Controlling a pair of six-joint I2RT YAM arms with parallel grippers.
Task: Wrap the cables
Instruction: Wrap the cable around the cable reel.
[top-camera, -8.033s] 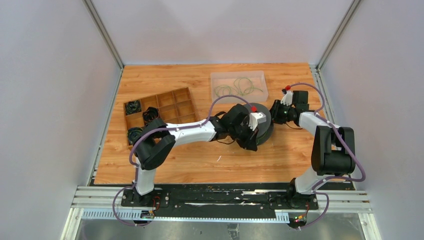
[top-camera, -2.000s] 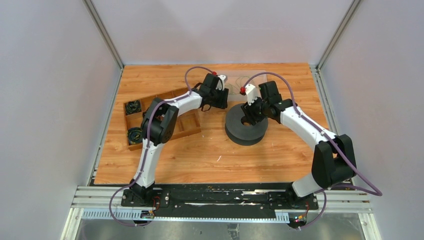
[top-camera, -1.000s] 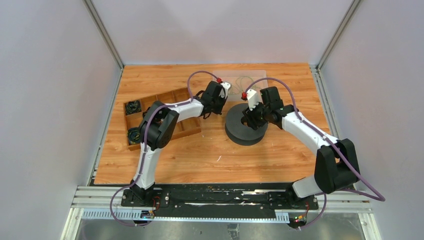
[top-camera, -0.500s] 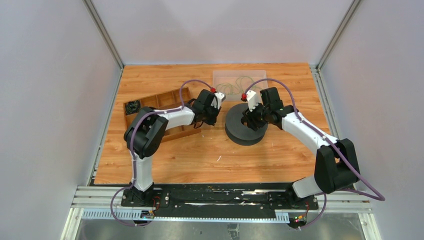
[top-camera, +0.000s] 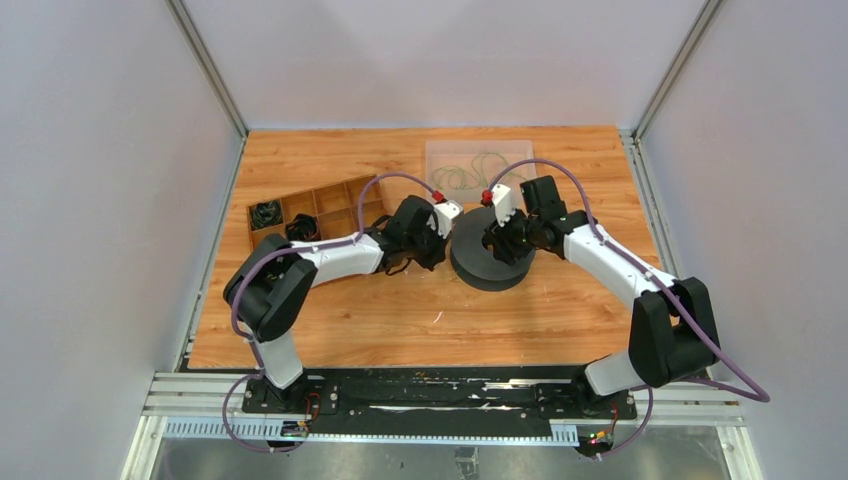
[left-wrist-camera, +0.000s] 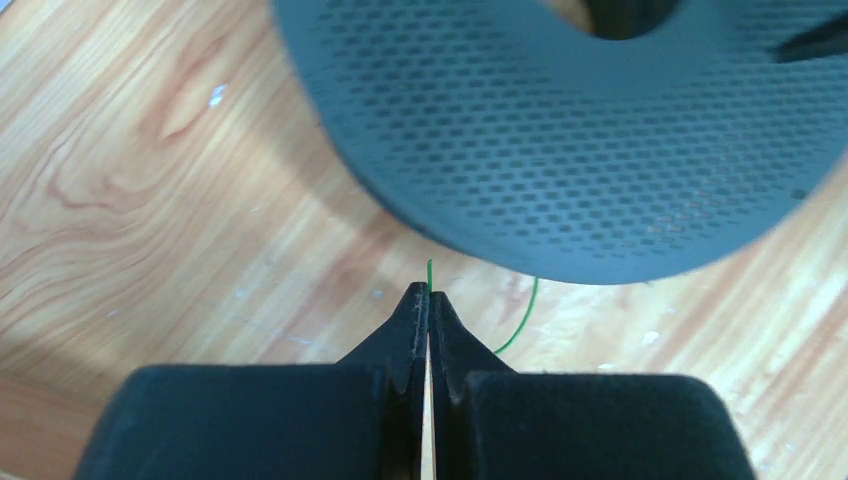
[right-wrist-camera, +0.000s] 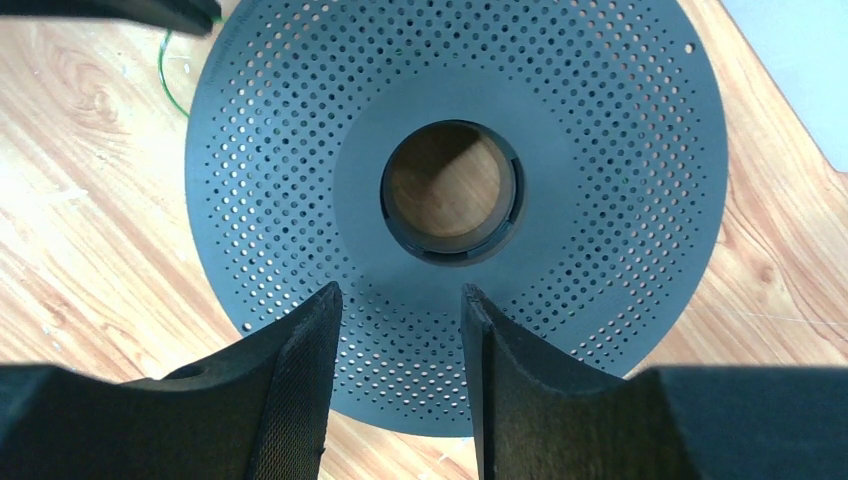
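Note:
My left gripper (left-wrist-camera: 429, 292) is shut on the end of one thin green cable (left-wrist-camera: 521, 318). A short tip of it pokes out past the fingertips, and a curved stretch runs under the rim of the dark perforated spool (left-wrist-camera: 600, 150). From above, the left gripper (top-camera: 446, 248) sits low at the left edge of the spool (top-camera: 478, 270). My right gripper (right-wrist-camera: 400, 295) hangs open over the spool's top flange (right-wrist-camera: 600, 130), just short of its centre hole, with nothing between the fingers. More cables (top-camera: 478, 172) lie looped in the clear tray (top-camera: 432, 152).
A wooden divided box (top-camera: 372, 192) stands at the left, with black cord bundles (top-camera: 265, 213) in some compartments. The left arm partly covers its near side. The clear tray stands just behind the spool. Purple arm cords arch over both wrists.
The left arm has swung from the clear tray down to the spool's left edge, its gripper staying shut. The right gripper stays over the spool, with its fingers farther apart.

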